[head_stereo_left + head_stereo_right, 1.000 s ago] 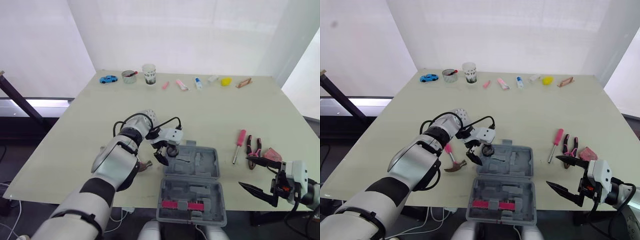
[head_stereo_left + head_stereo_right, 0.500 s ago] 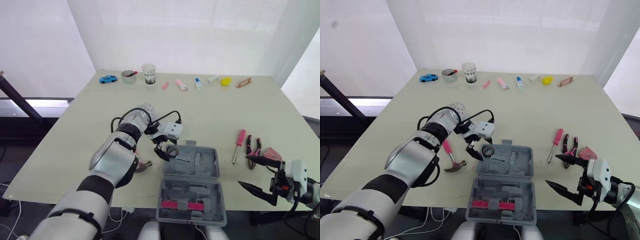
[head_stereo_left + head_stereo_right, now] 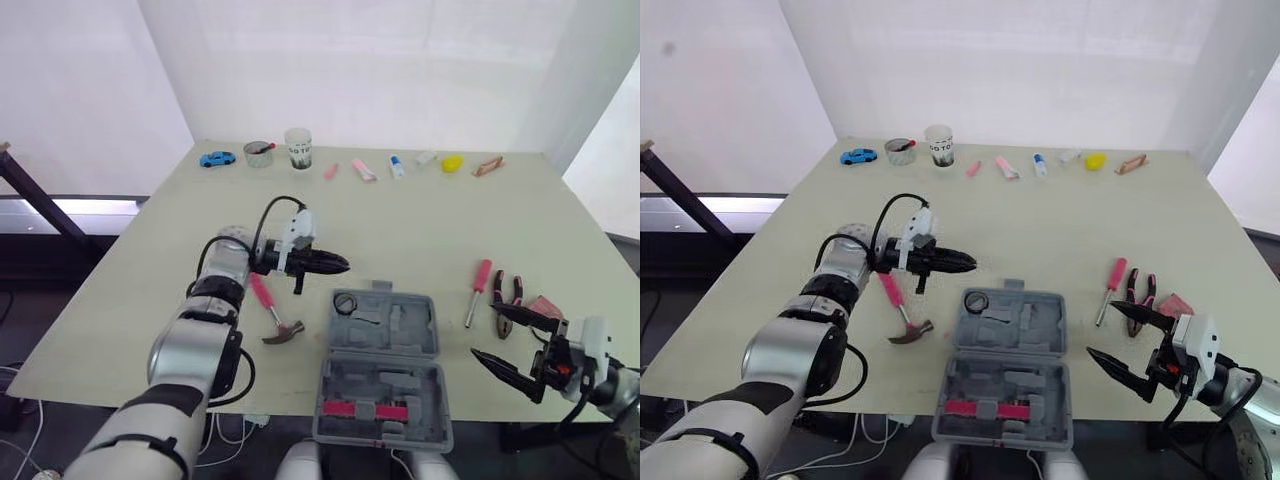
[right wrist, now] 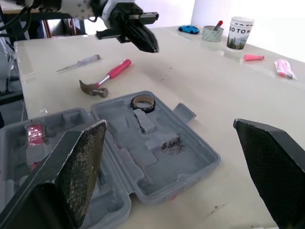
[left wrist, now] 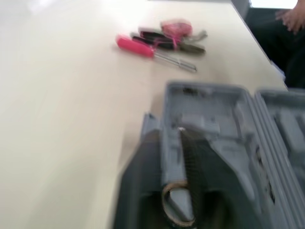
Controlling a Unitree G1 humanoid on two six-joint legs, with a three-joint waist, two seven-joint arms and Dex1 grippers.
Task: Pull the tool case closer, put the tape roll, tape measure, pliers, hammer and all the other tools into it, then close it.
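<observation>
Pinched shut and empty, the left gripper is hovering just past the hammer, which is lying on the table below and behind its fingertips, pink handle slanting up toward its wrist, while the wide-open right gripper is hanging well apart.

My left arm is bent at the elbow and reaches toward the middle. My left gripper points to the right, its two fingers pressed together, holding nothing. My right gripper is low on the near right, pointing left, fingers spread wide.
</observation>
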